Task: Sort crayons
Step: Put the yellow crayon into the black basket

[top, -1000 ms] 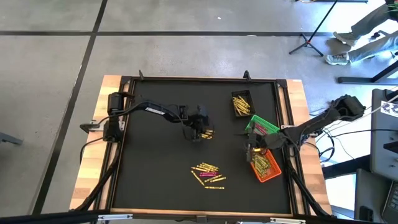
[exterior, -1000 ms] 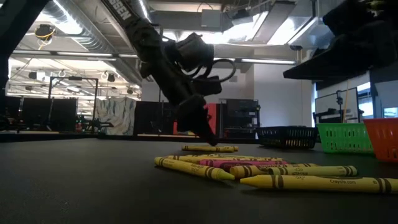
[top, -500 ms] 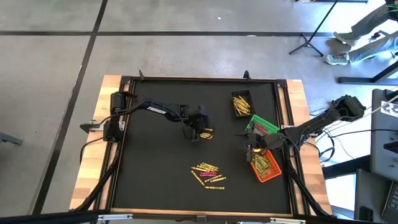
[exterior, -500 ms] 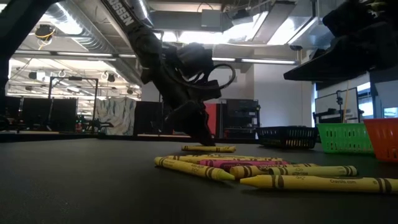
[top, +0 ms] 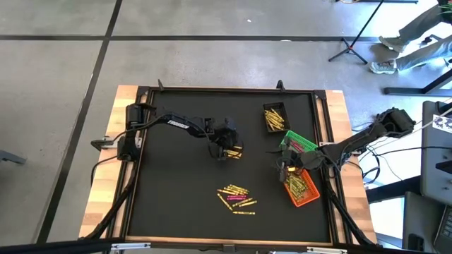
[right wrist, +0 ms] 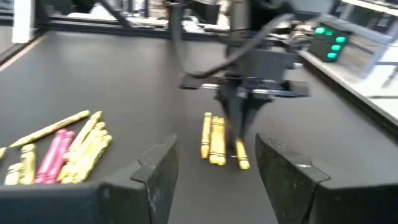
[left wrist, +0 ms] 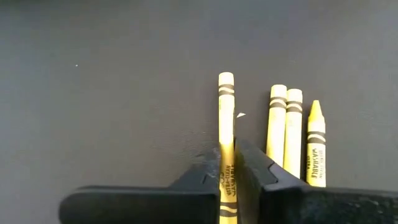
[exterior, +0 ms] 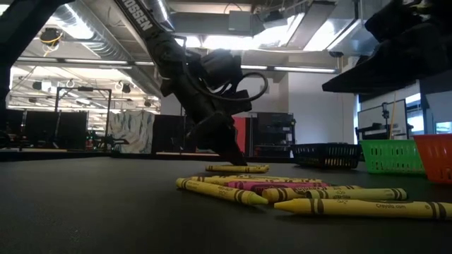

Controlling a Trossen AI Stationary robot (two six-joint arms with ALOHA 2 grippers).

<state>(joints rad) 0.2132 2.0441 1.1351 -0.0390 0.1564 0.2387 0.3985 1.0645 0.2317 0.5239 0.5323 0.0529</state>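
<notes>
One slim paper-wrapped yellow crayon [left wrist: 226, 134] in the left claw [left wrist: 229, 163].

The yellow crayon [left wrist: 316, 144] at three o'clock of the left wrist view reads "WASHABLE" on its wrapper; in the low view the arm [exterior: 145, 25] at eleven o'clock carries white letters "OSSEN"; crayon wrappers there are too small to read.

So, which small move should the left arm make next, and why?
Probably a short lift straight up. The left gripper has its fingers shut on one yellow crayon that lies on the black mat, with three other yellow crayons close beside it. Lifting first should free it without dragging the neighbours. The right gripper waits open, near the orange bin.
</notes>
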